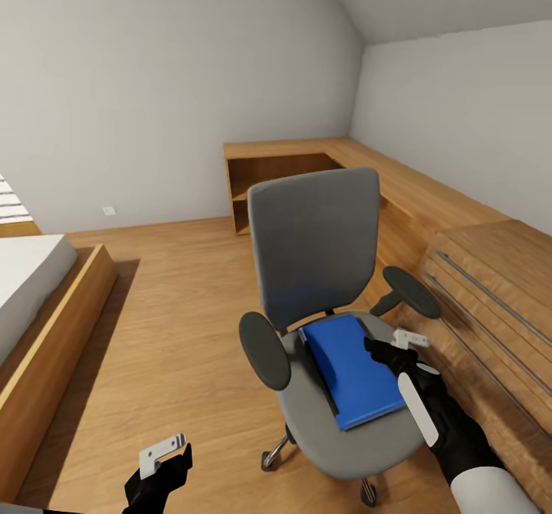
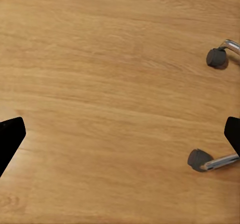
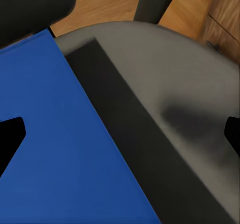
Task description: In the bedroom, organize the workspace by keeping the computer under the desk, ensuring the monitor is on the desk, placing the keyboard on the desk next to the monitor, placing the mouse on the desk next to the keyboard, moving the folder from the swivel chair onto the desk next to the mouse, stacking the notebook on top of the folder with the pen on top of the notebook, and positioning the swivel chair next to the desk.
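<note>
The swivel chair (image 1: 318,246), with grey back and seat and black armrests, stands mid-room on the wood floor. On its seat lies the bright blue folder (image 1: 353,372) (image 3: 55,134). A dark strip (image 3: 130,129) runs along one long edge of the folder; I cannot tell what it is. My right gripper (image 1: 395,345) (image 3: 120,134) hovers open just above the folder's edge and the seat. Low at the chair's left, my left gripper (image 1: 165,456) (image 2: 120,134) hangs open over bare floor near two castors (image 2: 200,160). The desk, computer, monitor, keyboard, mouse and pen are out of view.
A light-wood dresser (image 1: 491,299) with long bar handles stands close on the chair's right. A low L-shaped wooden shelf unit (image 1: 284,169) fills the far corner. A bed with a wooden frame (image 1: 54,330) lies to the left, with open floor between it and the chair.
</note>
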